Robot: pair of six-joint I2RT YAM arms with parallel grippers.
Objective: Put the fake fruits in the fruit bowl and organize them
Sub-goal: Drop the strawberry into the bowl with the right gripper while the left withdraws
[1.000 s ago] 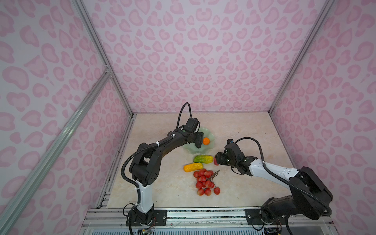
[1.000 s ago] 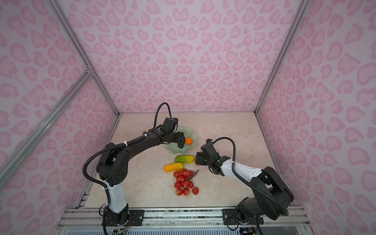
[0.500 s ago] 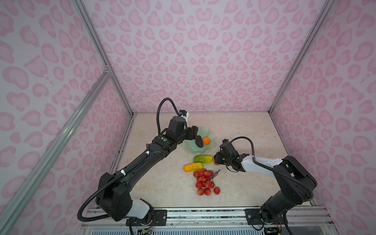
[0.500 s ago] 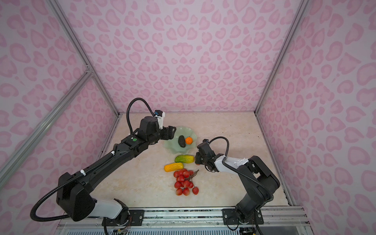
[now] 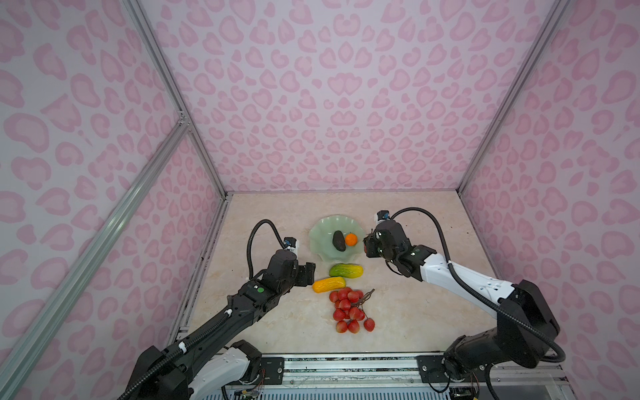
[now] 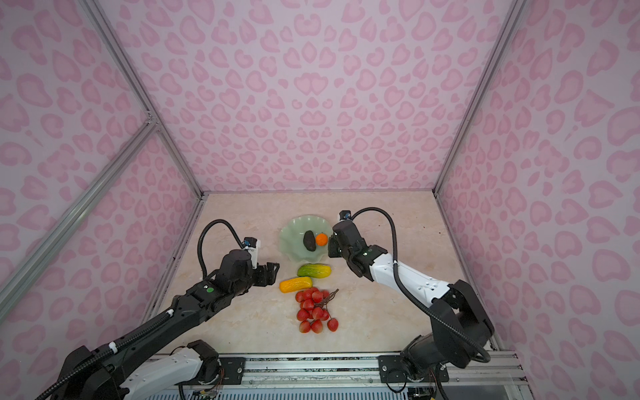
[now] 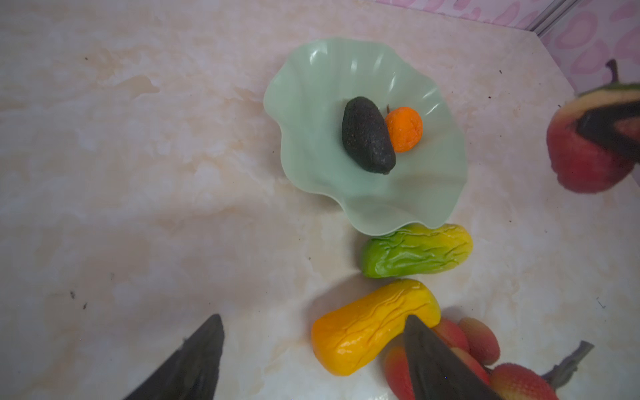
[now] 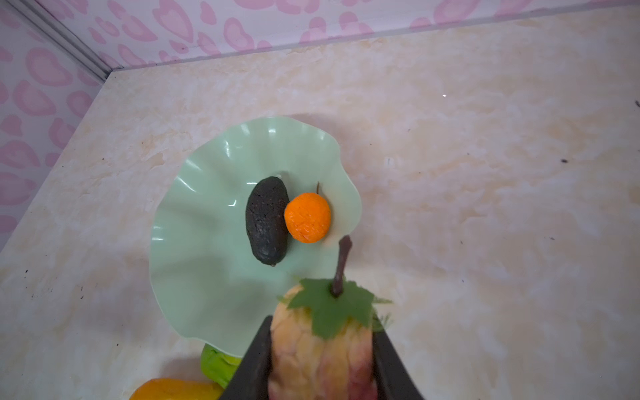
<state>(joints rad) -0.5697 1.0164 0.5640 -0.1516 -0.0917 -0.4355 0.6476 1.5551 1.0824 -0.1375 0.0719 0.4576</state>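
Where pink-spotted walls (image 5: 329, 104) meet, beige marbled tabletop (image 5: 415, 311), fruit bowl (image 5: 320, 239) on it

The tabletop (image 5: 408, 311) is a pale beige, marble-patterned slab, marked here and there with small dark specks. Four things lie directly on it, in a loose line down its middle. Farthest back sits the fruit bowl (image 5: 320, 251), a mint-green dish with a wavy rim. The green-yellow oblong (image 5: 346, 270) lies on its side just beside the bowl's near rim. The yellow-orange oblong (image 5: 329, 284) lies just beside that, a narrow gap between them in the left wrist view. Nearest the front edge, the bunch of red berries (image 5: 348, 310) spreads flat, close against the yellow-orange oblong.
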